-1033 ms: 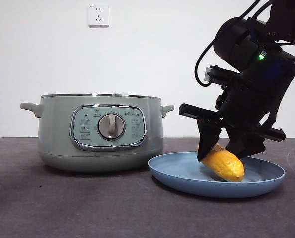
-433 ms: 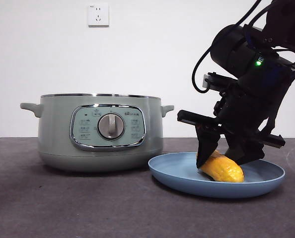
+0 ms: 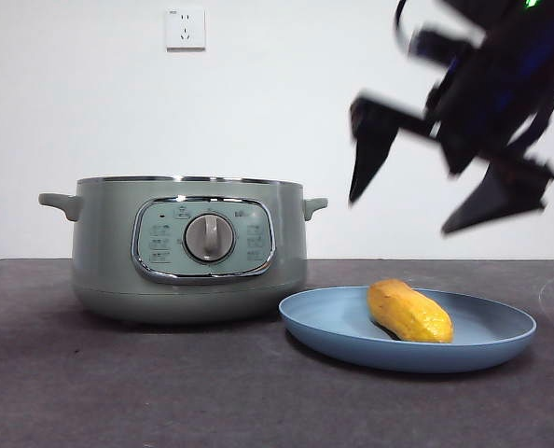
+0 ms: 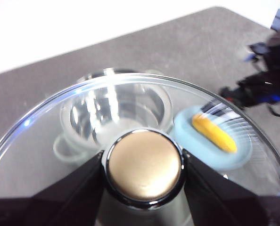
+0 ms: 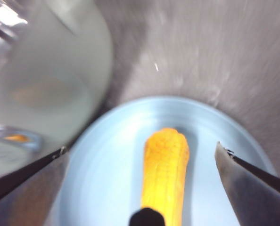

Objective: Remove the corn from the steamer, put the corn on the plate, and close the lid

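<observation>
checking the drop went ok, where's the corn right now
In the front view the corn lies on the plate, right of the steamer, with the open right gripper above it, not touching.

Black right end effector [image 3: 450,196], pointed black jaws, dark blue-tinged body, green indicator light, black cable

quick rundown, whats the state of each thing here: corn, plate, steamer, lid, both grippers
corn: lying on its side on the plate, released
plate: on the table beside the steamer, holding the corn
steamer: open, no lid on it
lid: held up by its knob, above the steamer
left gripper: shut on the lid knob
right gripper: open, empty, above the plate
</observation>
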Tool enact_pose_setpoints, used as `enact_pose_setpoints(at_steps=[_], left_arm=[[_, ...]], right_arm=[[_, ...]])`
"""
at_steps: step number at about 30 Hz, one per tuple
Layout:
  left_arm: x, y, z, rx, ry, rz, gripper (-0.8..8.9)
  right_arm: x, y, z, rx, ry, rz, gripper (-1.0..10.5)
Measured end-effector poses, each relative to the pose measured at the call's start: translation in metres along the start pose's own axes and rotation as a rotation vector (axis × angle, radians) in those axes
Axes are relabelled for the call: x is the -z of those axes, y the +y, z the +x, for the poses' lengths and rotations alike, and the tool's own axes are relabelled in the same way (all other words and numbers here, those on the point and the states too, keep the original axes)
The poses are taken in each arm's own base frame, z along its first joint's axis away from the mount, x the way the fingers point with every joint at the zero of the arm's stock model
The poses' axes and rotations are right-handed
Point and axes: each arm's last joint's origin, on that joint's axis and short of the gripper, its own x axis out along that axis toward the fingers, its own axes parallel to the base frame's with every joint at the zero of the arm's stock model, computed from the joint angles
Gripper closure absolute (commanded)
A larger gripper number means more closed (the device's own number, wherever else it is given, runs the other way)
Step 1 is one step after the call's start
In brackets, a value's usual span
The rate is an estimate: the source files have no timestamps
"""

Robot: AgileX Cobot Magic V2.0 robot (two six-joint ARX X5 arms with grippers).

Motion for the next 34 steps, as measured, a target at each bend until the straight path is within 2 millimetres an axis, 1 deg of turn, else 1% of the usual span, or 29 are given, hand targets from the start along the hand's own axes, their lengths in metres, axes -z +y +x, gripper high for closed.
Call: enact_pose_setpoints(at_steps=[4,7,9,12,15,17,21,24,29,34], left_arm=[[-0.014,0.004,0.025,-0.002,-0.029,0.004,8.22],[-0.023,0.008,0.051,0.002,-0.026,0.006,8.22],[-0.028,0.011,0.071,0.017,-0.021,0.007,8.22],[-0.036,0.015,0.107,0.045,-0.028,0.009,8.22],[-0.039,0.020,0.140,0.051,-0.032,0.013,8.22],[-0.037,0.022,0.160,0.052,-0.013,0.013,8.22],[-0.030,0.027,0.196,0.055,0.040,0.015,8.22],[-0.026,0.029,0.217,0.055,0.039,0.020,8.22],[-0.026,0.033,0.240,0.050,-0.005,0.032,8.22],[-0.017,0.035,0.261,0.050,0.019,0.046,8.22]], right_arm=[[-0.005,0.001,-0.045,-0.021,-0.048,-0.026,3.8],[-0.005,0.000,-0.080,-0.038,-0.094,-0.047,3.8],[-0.002,-0.002,-0.102,-0.047,-0.121,-0.054,3.8],[0.004,-0.006,-0.133,-0.063,-0.165,-0.060,3.8],[0.013,-0.010,-0.157,-0.073,-0.193,-0.062,3.8],[0.019,-0.013,-0.168,-0.073,-0.197,-0.067,3.8],[0.030,-0.018,-0.183,-0.068,-0.185,-0.075,3.8],[0.036,-0.020,-0.188,-0.060,-0.162,-0.078,3.8],[0.041,-0.022,-0.188,-0.044,-0.116,-0.081,3.8],[0.041,-0.022,-0.188,-0.042,-0.110,-0.081,3.8]])
